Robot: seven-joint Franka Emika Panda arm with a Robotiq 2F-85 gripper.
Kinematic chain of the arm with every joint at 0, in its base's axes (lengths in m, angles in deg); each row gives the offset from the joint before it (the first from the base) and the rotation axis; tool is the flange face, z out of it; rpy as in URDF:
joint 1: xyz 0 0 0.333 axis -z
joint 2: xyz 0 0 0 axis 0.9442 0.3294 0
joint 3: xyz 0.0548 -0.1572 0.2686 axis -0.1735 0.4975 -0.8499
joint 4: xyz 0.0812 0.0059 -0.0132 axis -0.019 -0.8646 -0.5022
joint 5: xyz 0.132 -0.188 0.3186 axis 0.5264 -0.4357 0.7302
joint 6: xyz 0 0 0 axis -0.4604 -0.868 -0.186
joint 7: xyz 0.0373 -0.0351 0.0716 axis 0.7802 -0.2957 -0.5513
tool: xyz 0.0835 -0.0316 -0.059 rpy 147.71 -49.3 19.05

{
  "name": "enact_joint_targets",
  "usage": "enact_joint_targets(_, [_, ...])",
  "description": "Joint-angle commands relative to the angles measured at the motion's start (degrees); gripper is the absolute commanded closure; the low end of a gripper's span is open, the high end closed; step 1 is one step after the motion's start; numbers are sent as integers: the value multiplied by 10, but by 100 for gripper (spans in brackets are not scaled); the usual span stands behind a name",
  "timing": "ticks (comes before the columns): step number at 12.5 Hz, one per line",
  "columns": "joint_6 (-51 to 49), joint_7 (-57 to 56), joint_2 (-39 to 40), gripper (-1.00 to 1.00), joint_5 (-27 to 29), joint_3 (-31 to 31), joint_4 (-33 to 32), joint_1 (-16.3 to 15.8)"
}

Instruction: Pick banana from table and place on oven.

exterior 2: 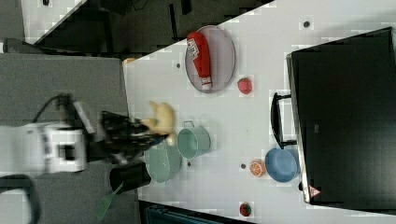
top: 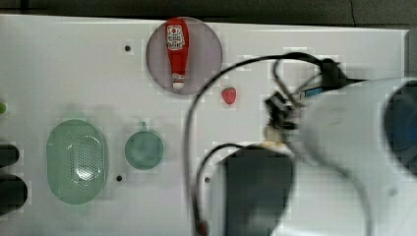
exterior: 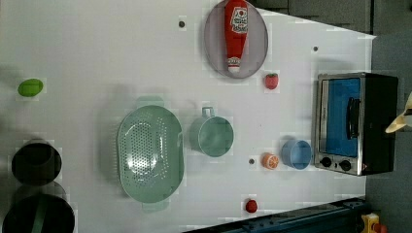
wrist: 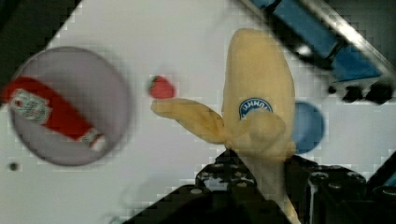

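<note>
The banana (wrist: 257,88) is a soft, pale cream-yellow toy, slightly curved, with a round blue sticker on its side and one peel flap hanging loose. The gripper (wrist: 261,186) has its jaws clenched on the banana's lower end and holds it in the air, above the table (wrist: 154,28). In the top view a bit of the banana shows just beside the dark grey part of the robot's arm. The oven (exterior: 357,121) has a black top, a silver frame and a blue glass door, and stands at the table's edge.
</note>
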Motion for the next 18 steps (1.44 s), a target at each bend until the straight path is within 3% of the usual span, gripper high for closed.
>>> enact_joint_targets(1, [25, -161, 56, 50, 1, 65, 17, 18])
enact_joint_targets(6, [135, -327, 137, 50, 2, 192, 18, 23])
enact_joint_targets(10, [172, -397, 193, 43, 12, 238, 18, 30])
enact_joint_targets(16, [193, -412, 208, -89, 34, 236, 10, 37])
enact_joint_targets(18, [192, -412, 199, -100, 33, 233, 17, 34])
